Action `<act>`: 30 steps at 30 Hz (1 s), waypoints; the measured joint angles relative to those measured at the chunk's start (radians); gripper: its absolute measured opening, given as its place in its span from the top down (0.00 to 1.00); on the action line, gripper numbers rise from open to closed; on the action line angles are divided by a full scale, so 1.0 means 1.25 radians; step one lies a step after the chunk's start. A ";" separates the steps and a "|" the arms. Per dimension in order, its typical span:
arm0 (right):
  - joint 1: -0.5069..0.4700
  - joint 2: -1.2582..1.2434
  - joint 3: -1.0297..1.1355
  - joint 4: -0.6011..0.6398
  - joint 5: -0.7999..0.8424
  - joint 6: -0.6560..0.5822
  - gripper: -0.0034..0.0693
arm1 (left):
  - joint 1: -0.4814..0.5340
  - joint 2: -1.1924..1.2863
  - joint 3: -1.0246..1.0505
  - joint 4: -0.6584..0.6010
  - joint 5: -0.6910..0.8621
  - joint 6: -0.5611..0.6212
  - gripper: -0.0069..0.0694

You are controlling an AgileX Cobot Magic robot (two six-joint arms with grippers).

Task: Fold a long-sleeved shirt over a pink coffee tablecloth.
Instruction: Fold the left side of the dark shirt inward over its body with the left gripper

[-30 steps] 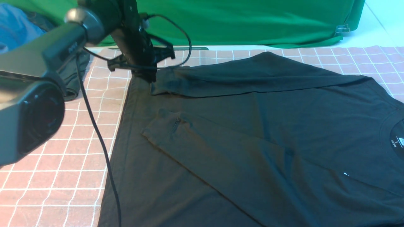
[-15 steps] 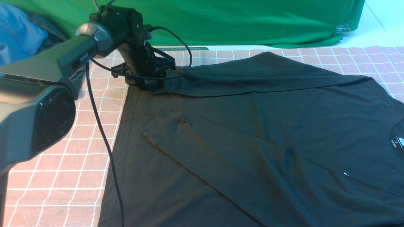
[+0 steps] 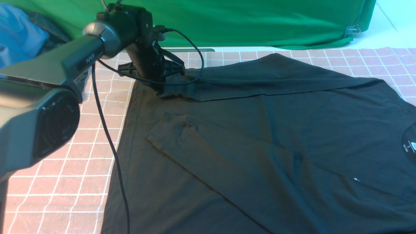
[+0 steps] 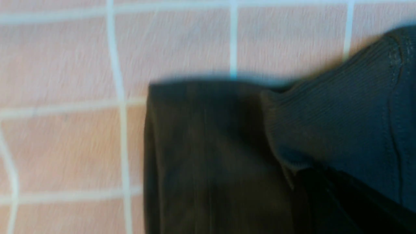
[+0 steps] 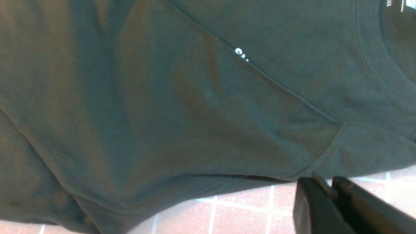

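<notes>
Left gripper (image 3: 158, 85): low in the upper left of the front view, at the end of the far sleeve; jaws pressed together. Its fingers are dark against the dark fabric, but they pinch the cuff.
Right gripper (image 5: 328, 184): seen only in the right wrist view, at the lower right; fingers nearly together with nothing between them, hanging over bare cloth just beside the shirt's edge.
Pink coffee tablecloth (image 3: 65, 182): gridded, spread flat; it shows along the left side and the upper right of the front view.
Long-sleeved shirt (image 3: 260, 139): fills the centre and right of the front view, lying flat on the tablecloth, collar toward the right edge.
Far sleeve (image 3: 260, 81): laid across the body along the top of the shirt.
Near sleeve (image 3: 211, 146): laid diagonally across the middle of the body.
Cuff (image 4: 325, 120): ribbed, resting on the shirt's corner, close to bare tablecloth.
Size label (image 3: 410, 147): inside the collar, at the right edge.
Step in hand: likely settling the far sleeve, since both sleeves lie on the body.
Next move: probably calls for lifting the cuff with the left gripper and shifting the far sleeve, then both arms taking a shirt edge to fold the body.
</notes>
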 joint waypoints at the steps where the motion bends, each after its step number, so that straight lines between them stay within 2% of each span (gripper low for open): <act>1: 0.000 0.000 0.000 0.000 -0.002 -0.001 0.79 | 0.000 -0.018 0.001 -0.005 0.018 -0.002 0.87; 13: 0.000 0.000 0.000 0.000 -0.013 -0.002 0.77 | -0.002 -0.142 0.001 -0.043 0.166 -0.003 0.87; 23: 0.000 0.000 0.000 0.000 -0.044 -0.002 0.76 | -0.038 -0.185 0.040 -0.069 0.174 -0.015 0.87; 30: 0.000 0.000 0.000 0.000 -0.044 -0.004 0.76 | -0.067 -0.265 0.170 -0.057 0.174 -0.044 0.87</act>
